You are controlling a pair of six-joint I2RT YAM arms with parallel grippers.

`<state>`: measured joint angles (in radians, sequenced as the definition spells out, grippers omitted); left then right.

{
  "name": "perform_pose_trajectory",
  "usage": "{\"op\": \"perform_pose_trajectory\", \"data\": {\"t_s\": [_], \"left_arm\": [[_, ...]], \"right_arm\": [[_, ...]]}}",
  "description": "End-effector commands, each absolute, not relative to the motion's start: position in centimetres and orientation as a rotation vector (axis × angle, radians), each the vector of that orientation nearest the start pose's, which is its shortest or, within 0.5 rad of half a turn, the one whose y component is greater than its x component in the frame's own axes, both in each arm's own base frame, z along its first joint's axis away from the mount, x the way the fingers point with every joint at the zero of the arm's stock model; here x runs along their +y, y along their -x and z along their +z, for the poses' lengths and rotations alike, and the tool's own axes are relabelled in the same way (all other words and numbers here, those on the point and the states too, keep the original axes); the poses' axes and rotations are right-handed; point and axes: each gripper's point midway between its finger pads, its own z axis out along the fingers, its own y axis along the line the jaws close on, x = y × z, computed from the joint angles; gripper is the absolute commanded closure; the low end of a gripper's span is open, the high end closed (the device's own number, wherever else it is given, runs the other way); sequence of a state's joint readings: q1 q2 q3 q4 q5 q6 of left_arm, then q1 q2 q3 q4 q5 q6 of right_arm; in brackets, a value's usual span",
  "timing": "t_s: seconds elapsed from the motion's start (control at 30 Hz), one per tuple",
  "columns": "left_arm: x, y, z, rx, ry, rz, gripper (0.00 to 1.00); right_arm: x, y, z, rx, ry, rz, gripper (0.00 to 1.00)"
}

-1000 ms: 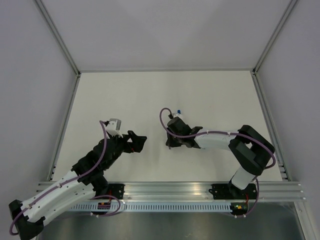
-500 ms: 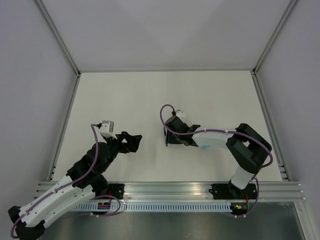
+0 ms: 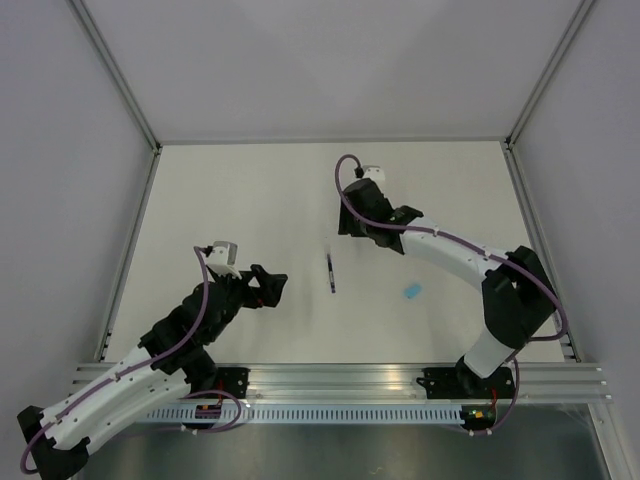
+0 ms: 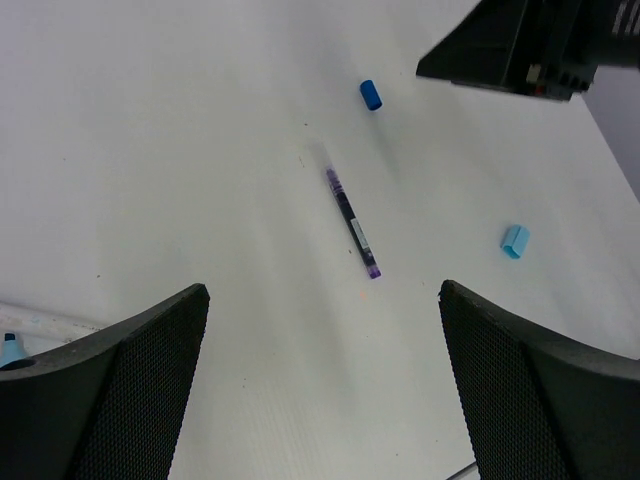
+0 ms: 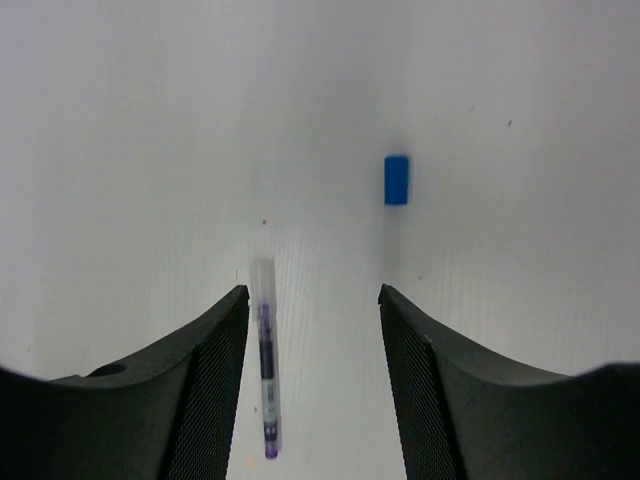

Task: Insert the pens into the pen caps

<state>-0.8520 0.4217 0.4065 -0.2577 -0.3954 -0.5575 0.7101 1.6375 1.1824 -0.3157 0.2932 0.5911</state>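
Note:
A dark pen [image 3: 330, 272] with a purple tip lies loose on the white table [image 3: 250, 190] between the two arms. It also shows in the left wrist view as the pen [image 4: 351, 222] and in the right wrist view as the pen [image 5: 266, 380]. A dark blue pen cap [image 5: 396, 180] lies beyond it, the same cap [image 4: 371, 95] seen from the left. A light blue pen cap [image 3: 412, 291] rests to the right. My right gripper [image 3: 345, 222] hangs open above the table, and between its fingertips [image 5: 312, 292] there is nothing. My left gripper [image 3: 272, 287] stands wide open left of the pen.
Aluminium rails [image 3: 130, 240] border the table on both sides, with grey walls behind. A small light blue object [image 4: 10, 350] peeks out at the left finger's edge in the left wrist view. The right arm's elbow [image 3: 515, 300] sits at the right.
The right gripper has opened and drawn away toward the far side, leaving the dark pen lying on the table. The left arm has shifted only slightly and stays open.

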Motion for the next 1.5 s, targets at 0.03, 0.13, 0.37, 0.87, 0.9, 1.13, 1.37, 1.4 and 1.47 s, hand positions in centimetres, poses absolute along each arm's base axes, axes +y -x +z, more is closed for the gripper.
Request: {"op": "perform_pose_trajectory", "data": {"t_s": [0.03,0.13,0.37,0.87,0.9,1.13,1.37,1.4,1.47], "left_arm": [[-16.3,-20.2,18.2,1.851,-0.038,-0.634,0.0],[-16.2,-20.1,18.2,1.844,-0.035,-0.644,0.0],[-16.3,-19.8,18.7,1.83,-0.038,-0.671,0.0],[-11.5,-21.2,17.7,1.91,0.33,-0.43,0.01],[-11.4,-21.1,18.3,1.903,0.351,-0.447,0.02],[-13.8,-16.3,28.0,1.753,0.118,-0.875,0.03],[-9.1,-12.1,33.3,1.599,0.163,-0.984,0.02],[-8.3,-11.6,33.2,1.588,0.18,-0.991,0.02],[-7.6,-11.2,33.2,1.575,0.197,-0.995,0.02]], "right_arm": [[23.7,-39.3,11.7,2.329,0.061,0.045,0.39],[23.7,-41.2,10.6,2.33,0.126,0.01,0.39],[23.7,-43.1,8.0,2.384,0.239,0.069,0.4],[28.2,-41.7,10.9,2.302,0.417,0.354,0.43],[29.3,-40.8,11.1,2.29,0.466,0.403,0.43],[41.8,-31.5,12.7,2.203,0.861,0.634,0.41],[48.9,-26.4,11.5,2.163,1.017,0.732,0.41],[49.6,-25.3,11.3,2.154,1.041,0.73,0.41],[50.7,-24.9,11.0,2.149,1.055,0.721,0.41]]}}
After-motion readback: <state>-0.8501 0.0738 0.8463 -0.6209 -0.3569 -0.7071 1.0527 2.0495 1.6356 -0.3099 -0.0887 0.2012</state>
